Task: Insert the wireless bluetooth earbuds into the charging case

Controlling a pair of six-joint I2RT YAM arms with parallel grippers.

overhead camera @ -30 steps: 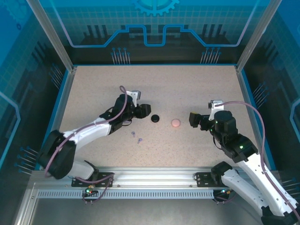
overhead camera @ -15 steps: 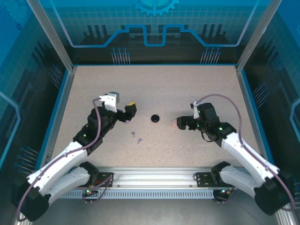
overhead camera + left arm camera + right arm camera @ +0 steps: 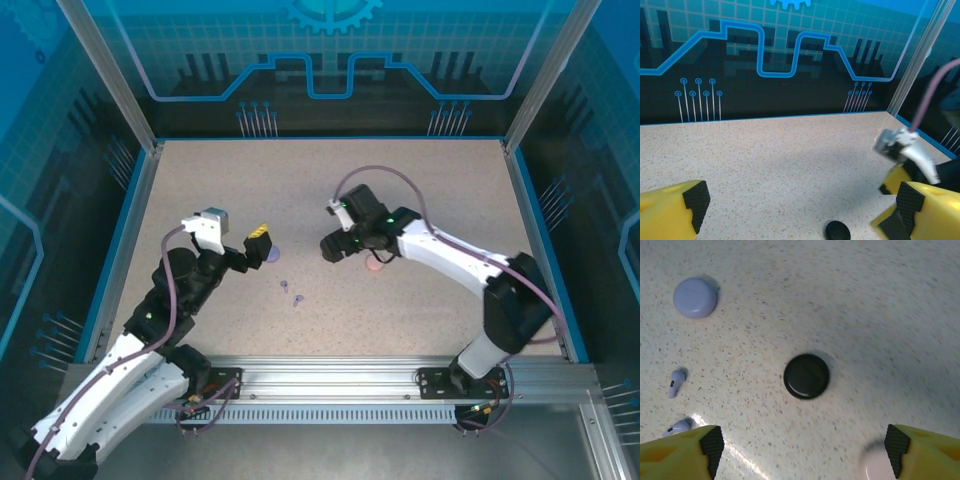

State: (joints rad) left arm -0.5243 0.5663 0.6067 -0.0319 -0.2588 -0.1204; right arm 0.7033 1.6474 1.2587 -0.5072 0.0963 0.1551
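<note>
Black case (image 3: 806, 376) under R gripper (image 3: 802, 447), jaws wide, empty: off-centre closing could skid it into pink case (image 3: 872, 466). L gripper (image 3: 802, 205) wide too. Lilac earbuds (image 3: 676, 382) loose nearby.

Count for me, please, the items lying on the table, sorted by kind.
Cases: 3 (lilac case, black case, pink case)
Earbuds: 2, both lilac (upper earbud, lower earbud)
Total: 5

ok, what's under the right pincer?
The closed black case lies on the table below the open right pincer, clear of both fingers. Its lid hides any contents. A pink case is partly cut off beside one finger.
</note>
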